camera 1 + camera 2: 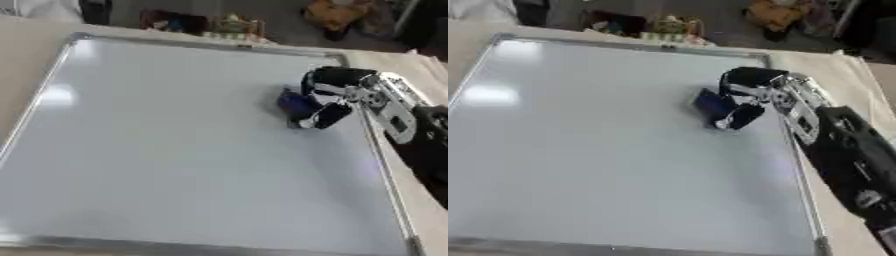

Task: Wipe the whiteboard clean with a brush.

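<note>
A large whiteboard (175, 145) with a silver frame lies flat on the table and fills most of both views. Its surface looks plain grey-white with no marks that I can make out. My right hand (331, 95) comes in from the right edge and sits over the board's upper right part. Its fingers and thumb are curled round a small blue brush (710, 106), which rests against the board. The left hand shows in neither view.
The beige table (26, 55) shows left of the board and along its right side. Beyond the far edge lie a floor with bags and cluttered items (229, 24). My right forearm (850, 155) runs down the right side of the board.
</note>
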Available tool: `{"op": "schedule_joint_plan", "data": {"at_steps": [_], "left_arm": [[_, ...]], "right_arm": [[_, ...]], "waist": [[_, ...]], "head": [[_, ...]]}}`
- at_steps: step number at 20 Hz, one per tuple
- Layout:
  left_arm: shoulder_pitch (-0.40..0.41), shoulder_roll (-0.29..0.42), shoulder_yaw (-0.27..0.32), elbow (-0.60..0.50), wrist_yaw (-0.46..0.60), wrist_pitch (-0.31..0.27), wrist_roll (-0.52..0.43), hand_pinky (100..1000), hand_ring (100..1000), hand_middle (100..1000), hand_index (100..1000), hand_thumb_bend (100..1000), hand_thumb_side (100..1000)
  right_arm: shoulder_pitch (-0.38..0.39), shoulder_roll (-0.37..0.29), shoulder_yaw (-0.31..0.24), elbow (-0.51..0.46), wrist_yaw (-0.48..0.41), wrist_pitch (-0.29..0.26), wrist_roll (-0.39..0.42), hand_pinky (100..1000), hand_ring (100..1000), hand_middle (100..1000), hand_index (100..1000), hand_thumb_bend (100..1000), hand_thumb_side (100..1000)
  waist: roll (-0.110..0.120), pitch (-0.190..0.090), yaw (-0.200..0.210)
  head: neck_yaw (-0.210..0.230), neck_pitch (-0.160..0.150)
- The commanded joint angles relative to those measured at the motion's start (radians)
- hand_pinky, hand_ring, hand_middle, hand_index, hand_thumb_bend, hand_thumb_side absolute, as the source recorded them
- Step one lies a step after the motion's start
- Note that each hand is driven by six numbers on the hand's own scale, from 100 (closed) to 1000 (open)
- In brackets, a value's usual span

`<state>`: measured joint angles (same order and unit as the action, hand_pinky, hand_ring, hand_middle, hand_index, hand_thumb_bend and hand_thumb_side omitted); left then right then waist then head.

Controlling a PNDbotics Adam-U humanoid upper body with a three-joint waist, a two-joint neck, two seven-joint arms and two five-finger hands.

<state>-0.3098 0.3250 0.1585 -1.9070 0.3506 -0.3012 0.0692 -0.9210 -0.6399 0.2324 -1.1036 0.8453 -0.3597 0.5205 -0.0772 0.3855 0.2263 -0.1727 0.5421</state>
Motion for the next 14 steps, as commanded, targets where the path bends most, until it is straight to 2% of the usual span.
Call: {"op": "schedule_joint_plan", "data": {"at_steps": [1, 4, 9, 14], "left_arm": [[-0.012, 0.018, 0.002, -0.020, 0.000, 0.001, 0.003, 659, 632, 560, 655, 279, 961], [-0.011, 0.018, 0.002, -0.020, 0.000, 0.002, 0.003, 660, 633, 560, 655, 280, 963], [-0.012, 0.017, 0.002, -0.020, -0.001, 0.003, 0.003, 660, 633, 561, 655, 280, 963], [-0.011, 0.017, 0.002, -0.021, -0.001, 0.005, 0.003, 660, 633, 561, 655, 279, 964]], "right_arm": [[0.000, -0.015, 0.010, -0.012, -0.012, -0.007, 0.023, 682, 757, 300, 557, 488, 496], [0.001, -0.015, 0.009, -0.014, -0.017, -0.008, 0.031, 683, 760, 303, 561, 485, 498], [0.002, -0.013, 0.007, -0.011, -0.032, -0.004, 0.044, 696, 791, 362, 596, 499, 496], [0.002, -0.015, 0.003, -0.018, -0.054, 0.004, 0.054, 707, 807, 386, 583, 488, 521]], "waist": [[0.005, -0.020, 0.000], [0.004, -0.020, 0.001], [0.003, -0.019, 0.001], [0.003, -0.019, -0.001]], "head": [[0.006, -0.012], [0.010, -0.013], [0.014, -0.014], [0.018, -0.017]]}}
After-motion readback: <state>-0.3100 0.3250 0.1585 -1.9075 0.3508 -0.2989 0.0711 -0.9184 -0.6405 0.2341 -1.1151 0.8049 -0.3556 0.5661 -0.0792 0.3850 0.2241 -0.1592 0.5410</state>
